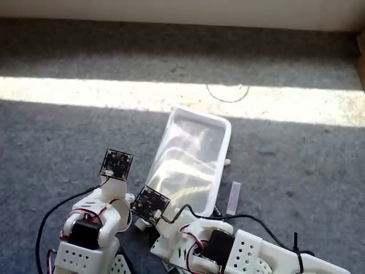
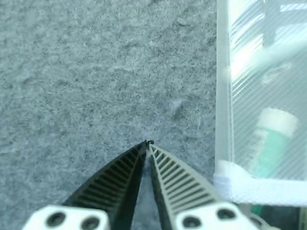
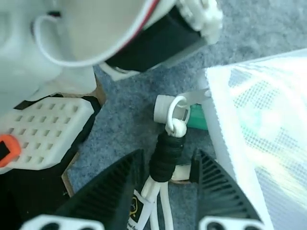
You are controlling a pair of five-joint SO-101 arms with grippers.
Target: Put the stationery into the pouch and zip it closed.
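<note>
A translucent white mesh pouch (image 1: pixel 191 160) lies on the grey carpet in front of both arms. Through its wall a green and white tube (image 2: pixel 271 139) shows, sticking out past the pouch's near edge. My left gripper (image 2: pixel 147 143) is shut with nothing in it, low over bare carpet just beside the pouch's near corner (image 2: pixel 230 184). At the pouch's (image 3: pixel 259 105) near end my right gripper (image 3: pixel 168 165) is open. Its fingers straddle the black zipper pull (image 3: pixel 165 155), which hangs from a white ring (image 3: pixel 177 108), with small gaps on both sides.
A small clear strip (image 1: pixel 234 197) lies on the carpet right of the pouch. The left arm's body (image 3: pixel 96 28) is close beside the right gripper. A thin wire loop (image 1: pixel 227 92) lies in the sunlit band farther out.
</note>
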